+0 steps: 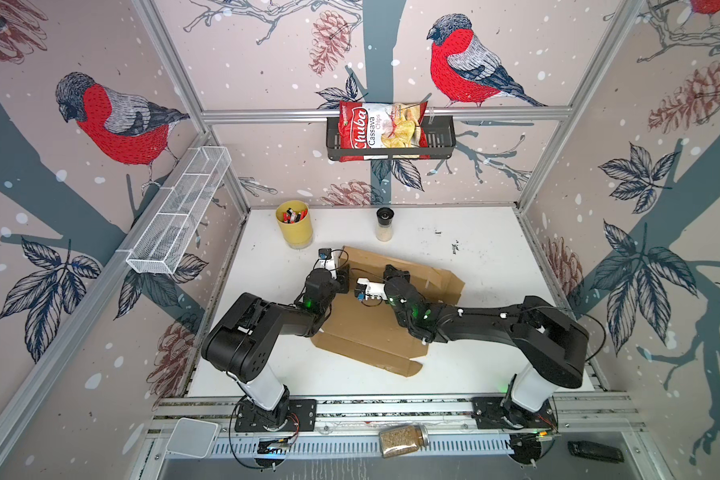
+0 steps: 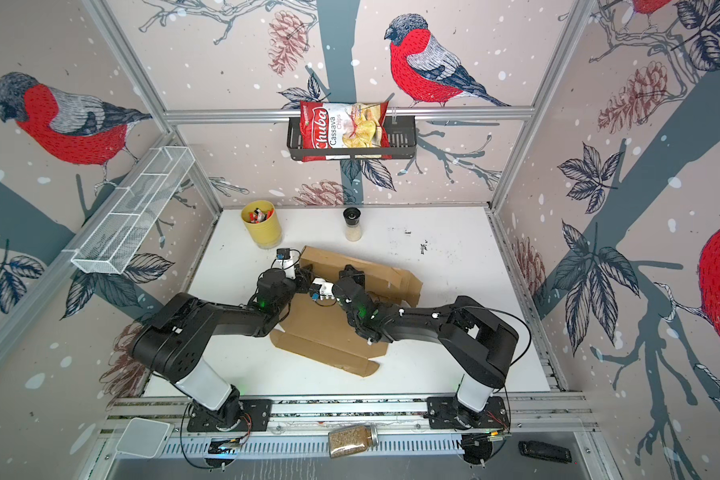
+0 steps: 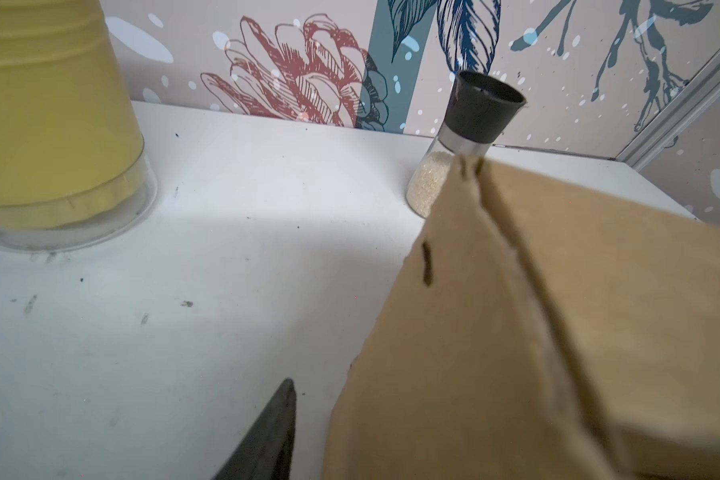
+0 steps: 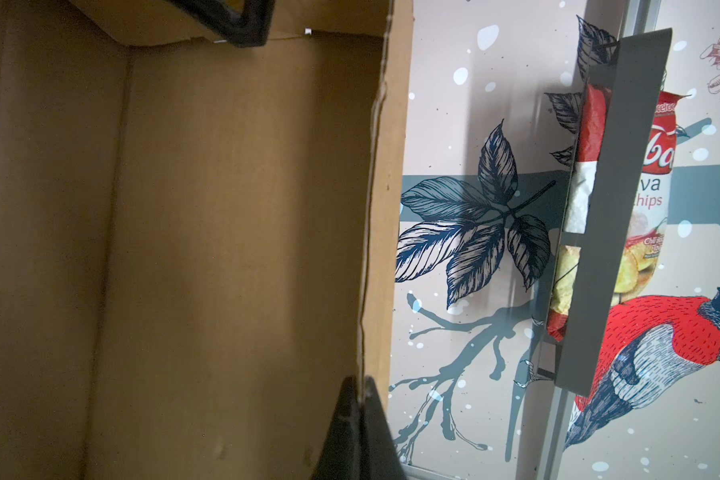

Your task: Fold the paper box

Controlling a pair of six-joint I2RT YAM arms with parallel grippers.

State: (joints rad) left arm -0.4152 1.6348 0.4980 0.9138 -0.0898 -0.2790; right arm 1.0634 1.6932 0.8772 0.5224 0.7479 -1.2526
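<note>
Mid-table [image 1: 495, 257], pinching the paper box [image 1: 364, 328] by its raised far wall [image 4: 385, 166], right jaws pressed together on the edge. Left jaws at the far-left corner flap [image 3: 495, 332], lying just right of them; spread or gripping, cannot tell. Likely nearer for that fold.
</note>
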